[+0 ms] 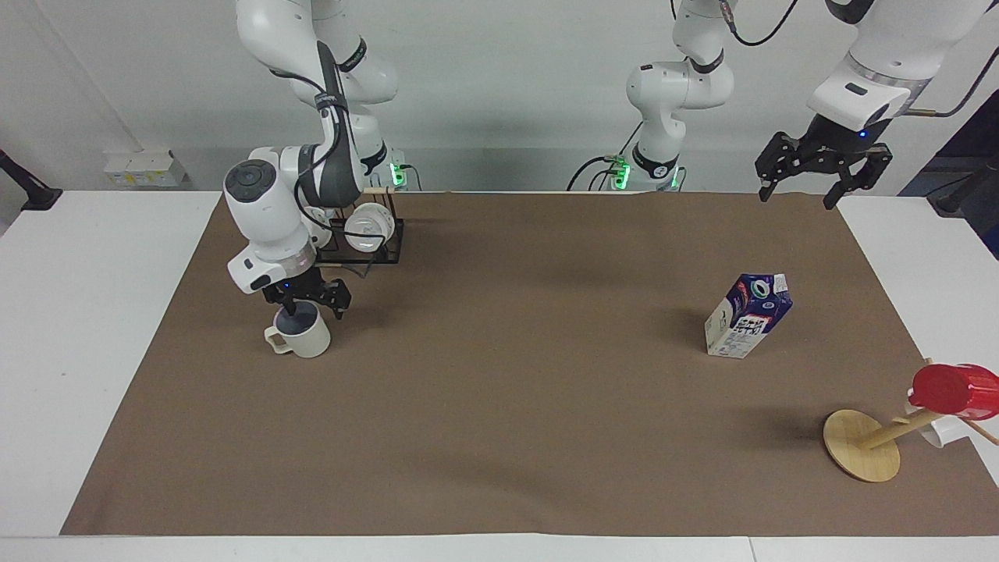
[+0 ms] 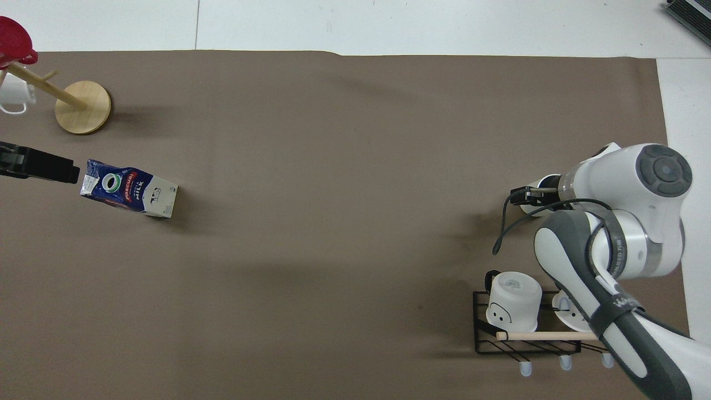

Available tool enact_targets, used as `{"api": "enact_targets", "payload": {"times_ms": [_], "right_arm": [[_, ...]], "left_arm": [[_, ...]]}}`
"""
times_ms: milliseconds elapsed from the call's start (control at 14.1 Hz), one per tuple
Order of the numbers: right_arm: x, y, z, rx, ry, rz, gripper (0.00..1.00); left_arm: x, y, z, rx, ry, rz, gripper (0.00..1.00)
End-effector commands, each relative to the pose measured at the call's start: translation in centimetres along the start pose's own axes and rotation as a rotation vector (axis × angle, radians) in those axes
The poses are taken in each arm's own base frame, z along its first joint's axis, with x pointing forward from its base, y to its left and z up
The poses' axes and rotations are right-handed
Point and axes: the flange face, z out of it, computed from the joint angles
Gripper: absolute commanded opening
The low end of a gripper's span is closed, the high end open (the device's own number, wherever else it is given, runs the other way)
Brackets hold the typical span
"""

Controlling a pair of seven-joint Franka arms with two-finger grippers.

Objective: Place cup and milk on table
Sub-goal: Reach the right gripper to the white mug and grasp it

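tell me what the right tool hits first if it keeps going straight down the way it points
Probably the cup: the right tool points down right over its open mouth, fingers spread across the rim, so likely rim or inside.

The white table (image 1: 86, 328) carries a large brown sheet (image 1: 499, 421). On the sheet stand a white cup (image 1: 306, 337) and a black wire rack (image 1: 367, 251) toward the right arm's end, and a milk carton (image 1: 748, 316) and a wooden stand's round base (image 1: 860, 446) toward the left arm's end.
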Motion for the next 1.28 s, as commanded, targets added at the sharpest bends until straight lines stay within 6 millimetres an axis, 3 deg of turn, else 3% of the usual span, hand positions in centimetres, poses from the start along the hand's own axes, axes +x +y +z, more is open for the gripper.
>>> {"api": "enact_targets", "payload": {"times_ms": [0, 142, 427, 711, 995, 1209], "right_arm": [[-0.3, 0.2, 0.2, 0.007, 0.009, 0.0, 0.91], [-0.3, 0.3, 0.2, 0.008, 0.01, 0.003, 0.53], [-0.3, 0.1, 0.3, 0.007, 0.001, 0.005, 0.0], [-0.2, 0.1, 0.3, 0.005, -0.005, -0.007, 0.0], [0.1, -0.6, -1.3, -0.001, -0.03, -0.182, 0.0], [0.5, -3.8, -4.1, 0.004, -0.106, -0.391, 0.0]], "left_arm": [[-0.3, 0.2, -0.4, 0.009, 0.0, -0.007, 1.0], [-0.3, 0.2, -0.4, 0.009, 0.0, -0.007, 1.0], [-0.3, 0.3, -0.4, 0.009, 0.002, -0.006, 1.0], [-0.3, 0.3, -0.4, 0.009, 0.002, -0.007, 1.0], [-0.5, 0.3, -0.4, 0.009, 0.003, -0.007, 1.0], [-0.5, 0.3, -0.4, 0.009, 0.003, -0.007, 1.0]]}}
